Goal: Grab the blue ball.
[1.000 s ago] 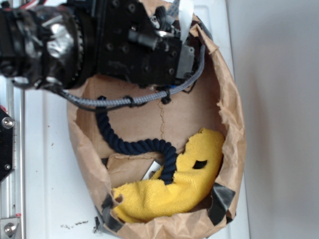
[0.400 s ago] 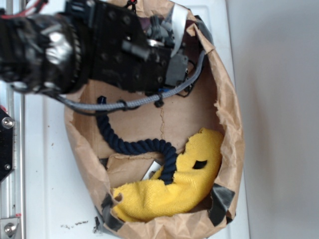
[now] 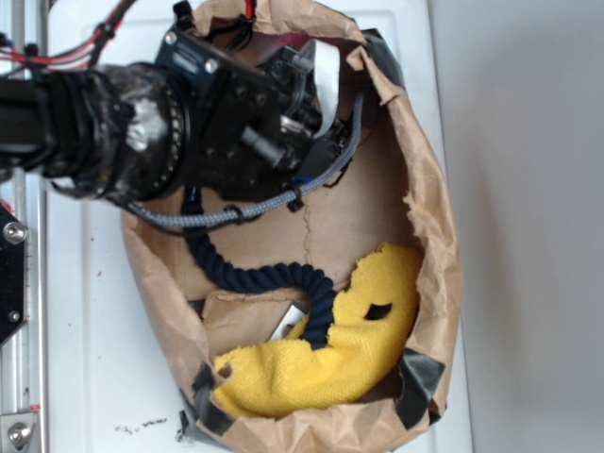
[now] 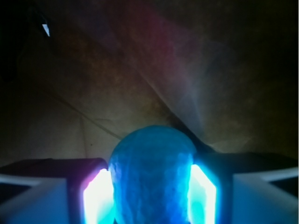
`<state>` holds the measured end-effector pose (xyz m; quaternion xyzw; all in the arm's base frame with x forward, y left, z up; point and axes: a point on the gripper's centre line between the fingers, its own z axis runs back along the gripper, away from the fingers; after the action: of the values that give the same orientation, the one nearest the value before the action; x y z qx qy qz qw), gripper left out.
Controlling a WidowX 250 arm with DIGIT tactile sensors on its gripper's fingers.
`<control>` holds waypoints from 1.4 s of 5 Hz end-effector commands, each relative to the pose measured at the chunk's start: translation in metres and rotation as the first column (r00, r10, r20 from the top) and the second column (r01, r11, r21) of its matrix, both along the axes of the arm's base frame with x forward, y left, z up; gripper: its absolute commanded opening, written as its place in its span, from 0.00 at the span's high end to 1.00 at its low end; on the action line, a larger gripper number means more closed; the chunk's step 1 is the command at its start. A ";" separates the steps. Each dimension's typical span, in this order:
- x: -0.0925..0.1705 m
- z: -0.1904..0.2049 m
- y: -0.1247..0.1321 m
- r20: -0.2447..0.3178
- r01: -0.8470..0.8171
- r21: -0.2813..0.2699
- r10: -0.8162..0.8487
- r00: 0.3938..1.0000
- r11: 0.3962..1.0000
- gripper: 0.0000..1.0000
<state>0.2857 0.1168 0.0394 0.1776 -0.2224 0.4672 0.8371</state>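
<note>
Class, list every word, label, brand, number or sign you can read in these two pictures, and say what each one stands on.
None: no readable text appears in either view.
The paper bag, yellow cloth, navy rope and blue ball carry no print.
The gripper housing shows only screws and cables, no legible label.

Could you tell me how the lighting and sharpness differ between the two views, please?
Exterior view: bright and even, the white table nearly washed out, and the yellow cloth and rope reasonably sharp. Wrist view: very dark, the paper bag dim and soft. The blue ball glows between the gripper fingers, whose inner pads are blown out in glare.
</note>
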 end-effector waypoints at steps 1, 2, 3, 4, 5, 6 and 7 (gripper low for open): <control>-0.011 0.018 0.006 0.024 0.017 0.013 -0.018 1.000 1.000 1.00; -0.017 0.038 0.001 0.031 0.046 -0.042 -0.045 0.998 0.998 1.00; -0.022 0.080 -0.013 0.075 0.050 -0.149 -0.039 0.996 0.988 1.00; -0.022 0.117 -0.024 0.072 0.062 -0.230 -0.047 0.996 0.971 1.00; -0.030 0.140 -0.039 0.059 0.157 -0.345 -0.145 0.988 0.925 1.00; -0.031 0.155 -0.059 0.031 0.264 -0.486 -0.286 0.958 0.833 1.00; -0.028 0.153 -0.070 0.005 0.293 -0.515 -0.338 0.941 0.806 1.00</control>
<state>0.2580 0.0210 0.1744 -0.0660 -0.0579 0.3561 0.9303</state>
